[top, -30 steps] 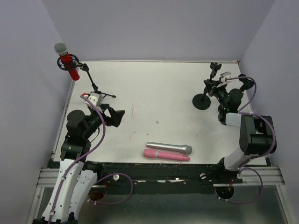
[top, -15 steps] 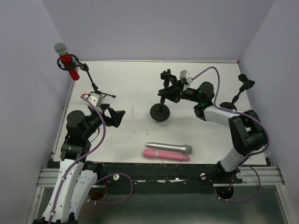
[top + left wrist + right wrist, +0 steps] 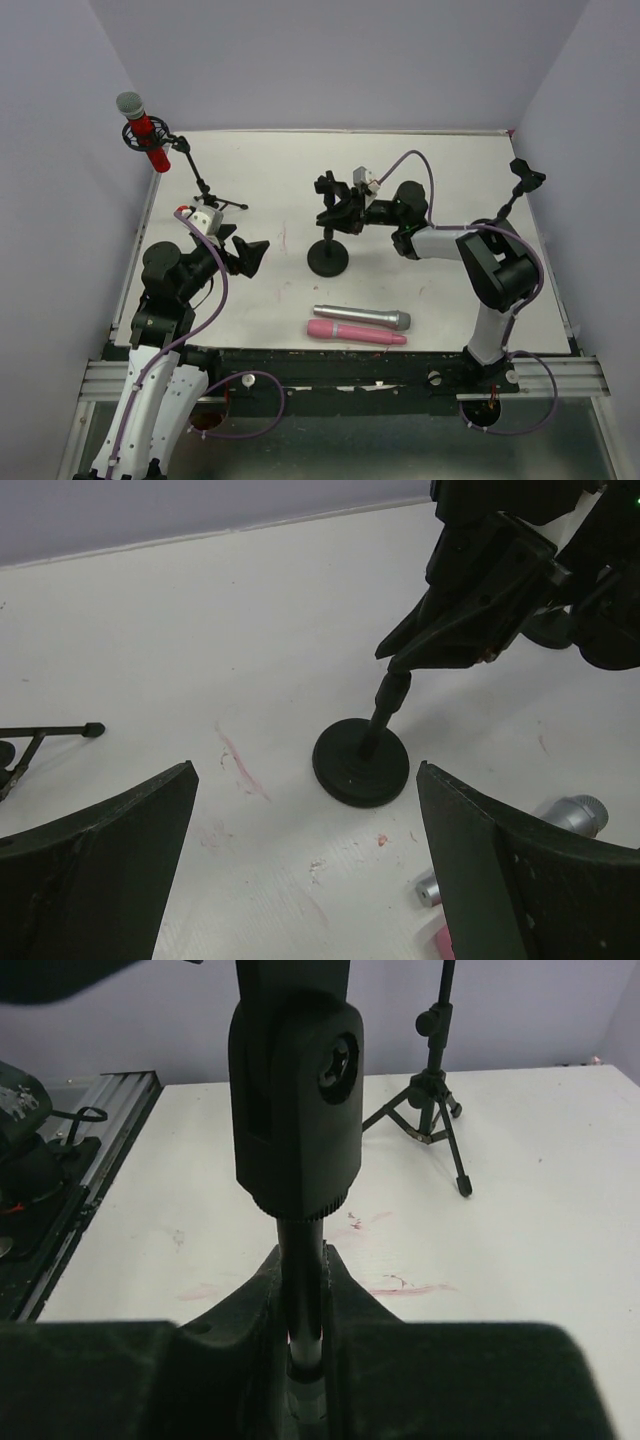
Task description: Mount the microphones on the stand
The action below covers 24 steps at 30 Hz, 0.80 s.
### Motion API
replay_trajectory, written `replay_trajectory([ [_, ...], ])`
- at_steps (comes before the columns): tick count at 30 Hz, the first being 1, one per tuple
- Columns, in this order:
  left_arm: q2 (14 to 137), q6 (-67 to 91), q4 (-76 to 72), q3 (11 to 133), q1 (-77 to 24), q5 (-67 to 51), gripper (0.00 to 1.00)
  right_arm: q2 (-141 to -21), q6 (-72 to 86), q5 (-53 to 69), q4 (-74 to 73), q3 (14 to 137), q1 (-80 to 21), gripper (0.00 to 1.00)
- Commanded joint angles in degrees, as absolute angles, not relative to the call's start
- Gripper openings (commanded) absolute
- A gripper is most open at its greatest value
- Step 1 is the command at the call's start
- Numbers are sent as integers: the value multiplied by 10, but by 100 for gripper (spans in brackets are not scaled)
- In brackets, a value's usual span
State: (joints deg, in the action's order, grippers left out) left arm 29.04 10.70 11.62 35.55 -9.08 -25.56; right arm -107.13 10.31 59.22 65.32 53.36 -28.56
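Pinching the round-base stand [image 3: 360, 767] by its pole at frame centre with right gripper [image 3: 305, 1345] fingers [image 3: 255, 1305]; holding left gripper [image 3: 305, 810] fingers [image 3: 110, 850] spread wide, lower left. Bottom centre: silver microphone [image 3: 360, 317], pink microphone [image 3: 355, 333]. Upper left, clipped: red microphone [image 3: 150, 138].

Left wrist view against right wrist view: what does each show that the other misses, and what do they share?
Only the left wrist view: the round-base stand down to its foot, the silver microphone, a sliver of the pink microphone, and the left gripper, wide open.
Only the right wrist view: the clip at that stand's top, close up, and the upright mast of the tripod stand.
Both: the right gripper shut on the round-base stand's pole, a tripod leg, and the white table with red marks.
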Motion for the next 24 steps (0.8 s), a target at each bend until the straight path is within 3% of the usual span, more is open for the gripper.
replay_trajectory([
  [1, 289, 99, 101, 352, -89, -270, 99, -1040, 30, 584, 623, 516, -289, 25],
  [6, 287, 98, 105, 354, -89, -268, 99, -1013, 19, 577, 566, 506, -289, 52],
  [7, 287, 98, 106, 354, -89, -267, 99, -1006, 6, 572, 531, 512, -289, 81],
  [8, 286, 98, 106, 353, -89, -265, 99, -998, -23, 568, 489, 518, -289, 100],
  [17, 273, 98, 107, 356, -89, -268, 99, -886, -111, 557, 310, 482, -251, 100],
  [22, 271, 116, 106, 359, -89, -275, 99, -817, -299, 482, -36, 553, -234, 100],
  [24, 268, 117, 104, 357, -89, -279, 99, -788, -310, 398, -94, 556, -234, 100],
])
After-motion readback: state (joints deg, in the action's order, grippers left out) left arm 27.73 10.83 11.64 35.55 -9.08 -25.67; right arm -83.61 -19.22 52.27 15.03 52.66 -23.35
